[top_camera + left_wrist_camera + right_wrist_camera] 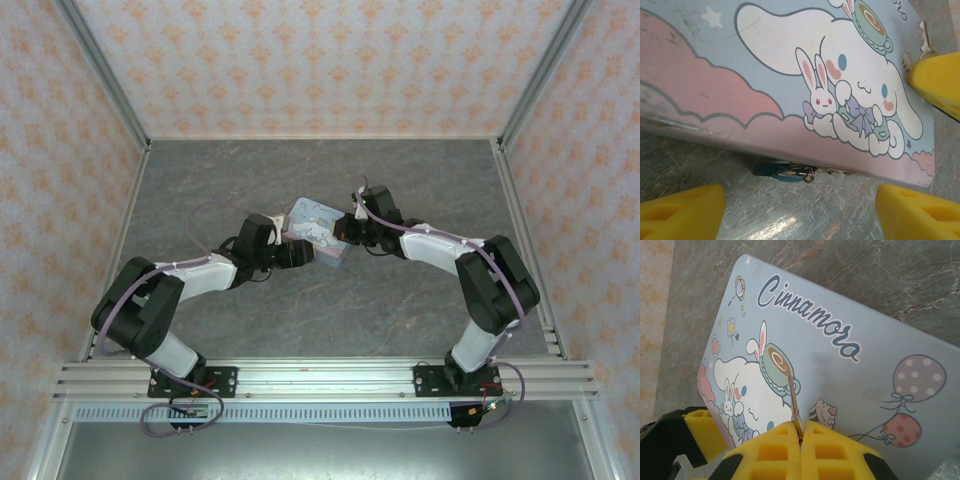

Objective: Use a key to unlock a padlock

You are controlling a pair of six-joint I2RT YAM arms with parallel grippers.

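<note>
The dark teal padlock hangs from the latch on the near side of the tin, its silvery shackle through a small ring. My left gripper is open, one yellow finger on each side, and the padlock sits just ahead between them, untouched. My right gripper hovers over the tin's lid, shut on the key. The thin key blade sticks out forward from the closed fingers. In the top view the left gripper and right gripper flank the tin.
The pale blue cartoon-printed tin box lies flat mid-table between the two grippers, its lid shut. One of the right gripper's yellow fingers shows at the tin's far corner. Patterned walls and metal posts ring the grey marbled tabletop.
</note>
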